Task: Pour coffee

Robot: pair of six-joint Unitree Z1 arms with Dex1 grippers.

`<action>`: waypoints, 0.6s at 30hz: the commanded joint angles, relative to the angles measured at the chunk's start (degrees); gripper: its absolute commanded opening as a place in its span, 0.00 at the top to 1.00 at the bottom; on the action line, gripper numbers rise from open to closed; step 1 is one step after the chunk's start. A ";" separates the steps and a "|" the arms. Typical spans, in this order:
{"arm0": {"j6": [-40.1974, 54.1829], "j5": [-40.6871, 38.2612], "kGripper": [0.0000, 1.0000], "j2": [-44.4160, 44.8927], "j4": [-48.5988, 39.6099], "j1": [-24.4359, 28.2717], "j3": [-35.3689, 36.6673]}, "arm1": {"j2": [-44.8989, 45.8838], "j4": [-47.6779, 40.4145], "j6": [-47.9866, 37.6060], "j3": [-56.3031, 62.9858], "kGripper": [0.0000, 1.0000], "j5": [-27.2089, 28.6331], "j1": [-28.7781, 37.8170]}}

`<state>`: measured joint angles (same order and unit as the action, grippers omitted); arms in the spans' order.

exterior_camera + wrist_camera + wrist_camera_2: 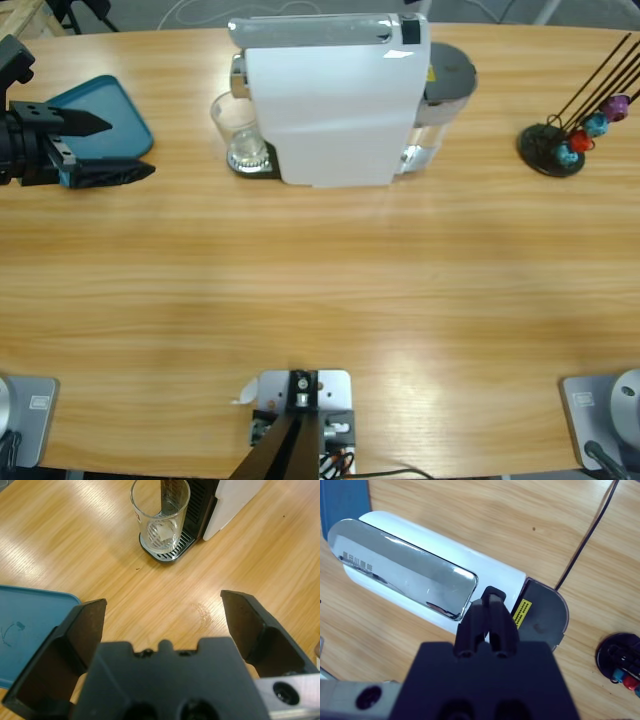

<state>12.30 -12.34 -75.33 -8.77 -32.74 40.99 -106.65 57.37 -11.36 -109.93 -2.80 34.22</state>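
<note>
Looking down, we see:
Table: a long wooden table.
Coffee machine: a white coffee machine stands at the far middle of the table, with a shiny lever along its top and a grey water tank at its back end.
Glass: a clear drinking glass stands upright on the machine's drip grid, under the spout.
Coffee: we cannot make out any brown liquid in the glass; it looks clear to the bottom.
Left claw: the left gripper comes in from the left edge, its jaws spread wide and holding nothing, aimed toward the glass but well apart from it.
Tray: a blue tray lies on the table under and just behind the left claw.
Right claw: the right gripper hangs above the machine's top, jaws pressed together, pinching nothing.
Capsule stand: a black wire stand with coloured capsules sits at the far right.
</note>
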 commanded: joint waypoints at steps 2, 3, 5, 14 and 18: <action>-0.24 -0.50 0.00 -2.28 0.68 -0.75 -2.06 | -3.57 0.86 0.50 0.07 1.00 1.04 -1.00; -0.22 -0.50 0.00 -2.28 0.68 -0.75 -2.06 | -3.53 0.93 0.67 0.09 1.00 1.04 -1.05; -0.17 -0.50 0.00 -2.19 0.68 -0.75 -2.09 | -3.55 1.14 0.90 0.18 1.00 1.04 -1.23; -0.17 -0.23 0.00 -1.98 0.77 -0.75 -2.23 | -3.66 1.16 1.25 0.58 1.00 0.64 -1.17; -0.22 -0.23 0.00 -2.19 0.77 -0.75 -2.14 | -3.66 1.25 1.25 -0.55 1.00 0.48 -1.08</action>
<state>12.30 -12.34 -75.33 -8.76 -32.74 40.85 -107.07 57.83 -10.72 -109.93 -2.41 33.39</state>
